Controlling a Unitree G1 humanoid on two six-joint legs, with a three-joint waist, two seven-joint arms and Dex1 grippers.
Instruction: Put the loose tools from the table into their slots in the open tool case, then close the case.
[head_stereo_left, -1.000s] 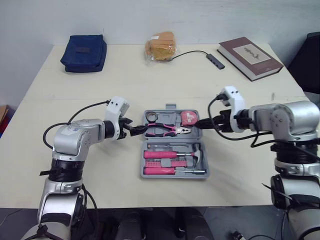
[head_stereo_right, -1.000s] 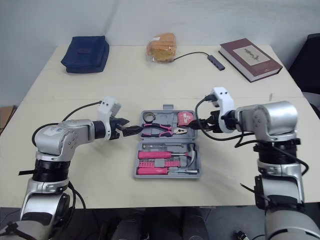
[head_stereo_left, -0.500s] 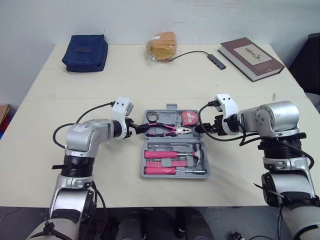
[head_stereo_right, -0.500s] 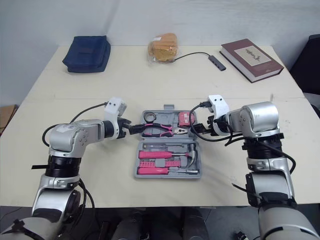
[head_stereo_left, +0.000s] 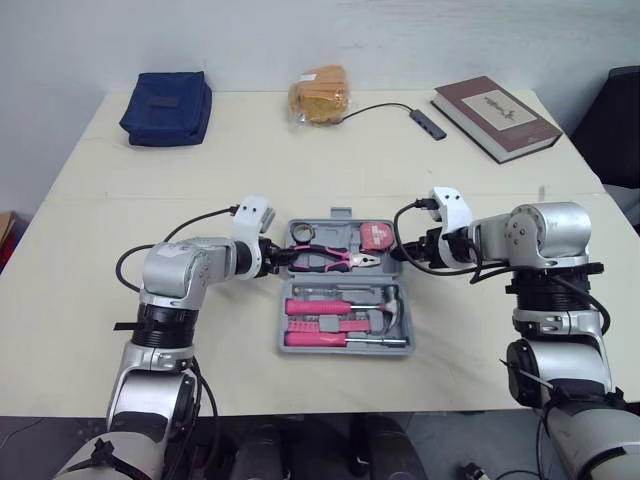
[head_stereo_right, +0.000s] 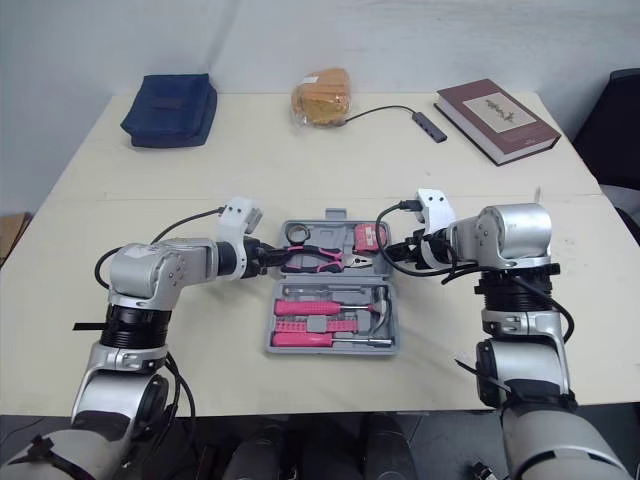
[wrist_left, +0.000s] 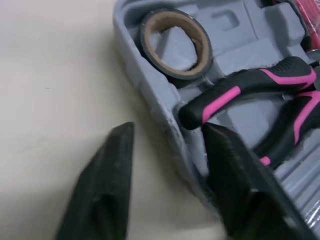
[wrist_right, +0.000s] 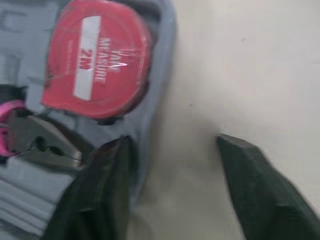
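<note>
The grey tool case (head_stereo_left: 283, 318) lies open mid-table. Its far half holds a tape roll (head_stereo_left: 305, 235), pink-handled pliers (head_stereo_left: 335, 260) and a red tape measure (head_stereo_left: 377, 236). A hammer (head_stereo_left: 395, 305) and pink screwdrivers (head_stereo_left: 320, 307) fill the near half. My left gripper (head_stereo_left: 280, 258) is at the far half's left wall (wrist_left: 155, 100). It stands open, one finger on the table side and one inside by the pliers' handle (wrist_left: 240, 95). My right gripper (head_stereo_left: 403, 256) is at the right wall (wrist_right: 160, 85), open, with one finger inside near the tape measure (wrist_right: 97, 75) and the other over bare table.
Along the table's far edge lie a blue pouch (head_stereo_left: 167, 105), a clear bag with something orange (head_stereo_left: 320, 93), a small hub on a black cable (head_stereo_left: 430, 122) and a maroon book (head_stereo_left: 494, 115). Bare tabletop surrounds the case on all sides.
Both grippers have moved down at the sides of the case, and each now straddles a side wall of its far half. The tools in the case have not moved.
</note>
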